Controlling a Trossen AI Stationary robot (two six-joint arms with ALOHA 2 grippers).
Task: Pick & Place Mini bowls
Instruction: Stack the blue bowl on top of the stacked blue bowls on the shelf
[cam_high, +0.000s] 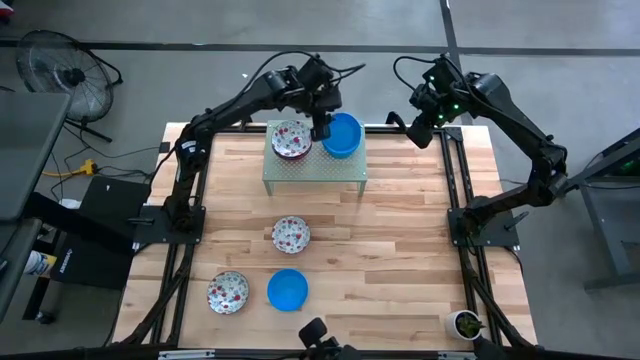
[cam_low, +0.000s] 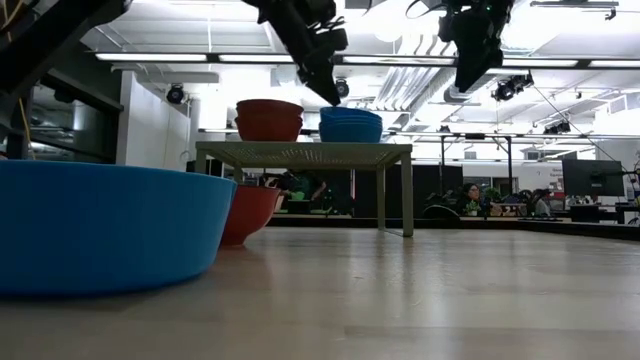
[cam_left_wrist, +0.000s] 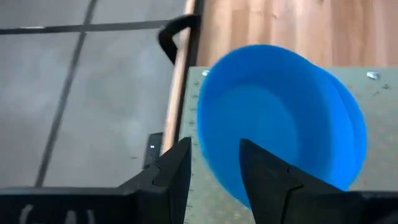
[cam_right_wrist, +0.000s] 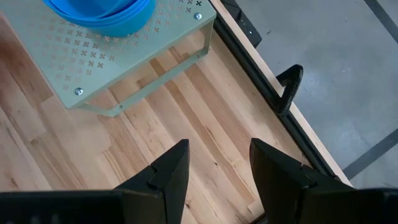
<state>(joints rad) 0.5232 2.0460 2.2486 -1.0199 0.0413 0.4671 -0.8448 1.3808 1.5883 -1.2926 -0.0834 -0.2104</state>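
Left gripper (cam_high: 321, 131) sits at the rim of the blue bowl stack (cam_high: 343, 135) on the green rack (cam_high: 314, 168), fingers apart astride the rim. I see the right gripper (cam_high: 424, 125) hovering beside the rack, fingers apart, empty. Three bowls lie on the table (cam_high: 400, 250).

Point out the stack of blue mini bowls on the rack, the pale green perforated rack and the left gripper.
Stack of bright blue round mini bowls (cam_high: 343, 135), high view, inner floor.
Pale green perforated metal rack (cam_high: 315, 172), high view, bare top.
Left gripper (cam_high: 321, 131), high view, between fingertips.
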